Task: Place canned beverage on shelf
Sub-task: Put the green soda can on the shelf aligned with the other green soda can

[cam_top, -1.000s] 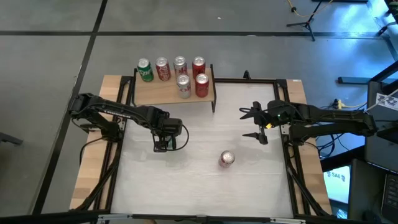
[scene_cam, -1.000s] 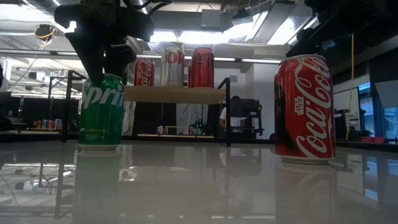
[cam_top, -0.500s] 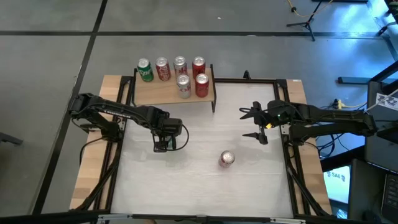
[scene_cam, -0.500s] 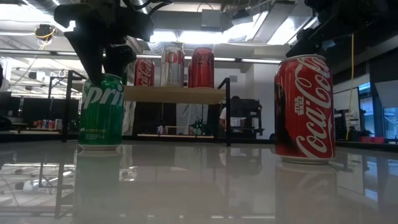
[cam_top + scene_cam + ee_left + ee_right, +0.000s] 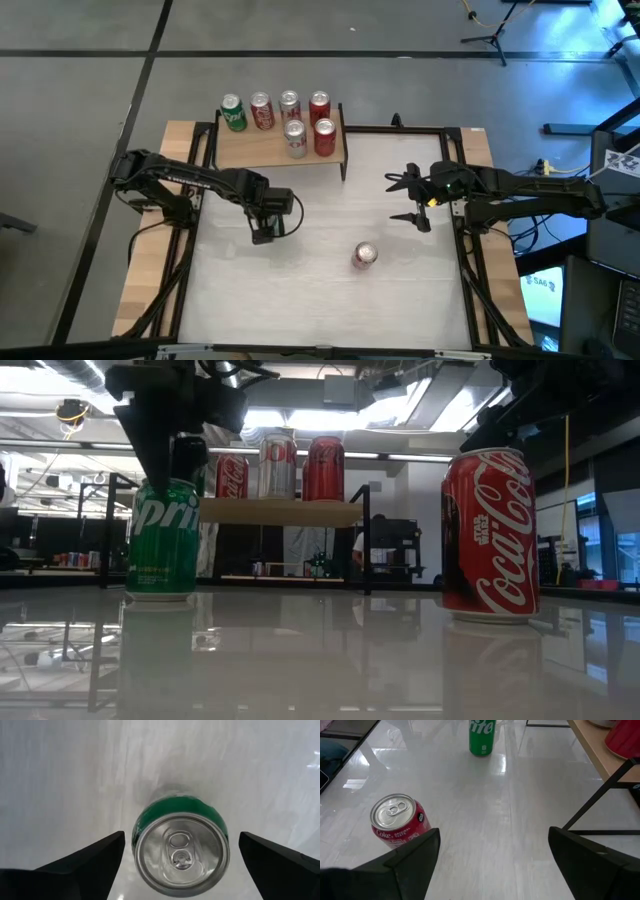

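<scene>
A green Sprite can (image 5: 180, 852) stands upright on the white table, also seen in the low view (image 5: 163, 540). My left gripper (image 5: 263, 232) points straight down over it, open, with one finger on each side of the can's top (image 5: 170, 470) and a gap on both sides. A red Coca-Cola can (image 5: 365, 255) stands upright nearer the table's front, right of centre. My right gripper (image 5: 408, 198) is open and empty at the table's right side, tilted downward, pointing left. The light-wood shelf (image 5: 262, 150) on black legs stands at the far left with several cans on it.
The shelf holds several red, silver and green cans (image 5: 290, 120), with bare board at its near left. A black shelf leg (image 5: 600, 795) shows close to my right gripper. Black frame rails (image 5: 470, 270) run along the table's sides. Open tabletop lies between the two loose cans.
My left gripper has shifted a little over the green can, which has stayed where it was.
</scene>
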`<state>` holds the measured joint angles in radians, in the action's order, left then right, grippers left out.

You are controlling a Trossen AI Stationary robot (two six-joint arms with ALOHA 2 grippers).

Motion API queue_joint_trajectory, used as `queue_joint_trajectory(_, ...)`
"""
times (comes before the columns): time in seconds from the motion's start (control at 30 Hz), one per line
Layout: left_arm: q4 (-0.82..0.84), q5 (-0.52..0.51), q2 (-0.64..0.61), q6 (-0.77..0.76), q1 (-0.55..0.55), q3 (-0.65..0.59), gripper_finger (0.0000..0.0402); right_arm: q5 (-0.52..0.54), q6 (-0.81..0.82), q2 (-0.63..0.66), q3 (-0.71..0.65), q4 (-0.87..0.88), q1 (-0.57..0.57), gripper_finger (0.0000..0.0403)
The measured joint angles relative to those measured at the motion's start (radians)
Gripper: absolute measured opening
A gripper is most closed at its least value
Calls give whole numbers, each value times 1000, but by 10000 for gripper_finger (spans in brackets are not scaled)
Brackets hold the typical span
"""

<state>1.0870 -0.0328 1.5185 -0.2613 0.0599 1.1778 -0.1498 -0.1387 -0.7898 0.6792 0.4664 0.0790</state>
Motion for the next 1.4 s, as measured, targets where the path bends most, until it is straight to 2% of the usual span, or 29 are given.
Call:
queue_joint_trajectory(0.47,0,-3,0,-257,15,0,377,0,3,0,0,0,0,365)
queue_joint_trajectory(0.9,0,-16,0,-243,55,0,377,0,3,0,0,0,0,365)
queue_joint_trajectory(1.13,0,-75,0,-284,58,0,377,0,3,0,0,0,0,365)
queue_joint_trajectory(1.4,4,-61,0,-287,58,0,377,0,3,0,0,6,0,365)
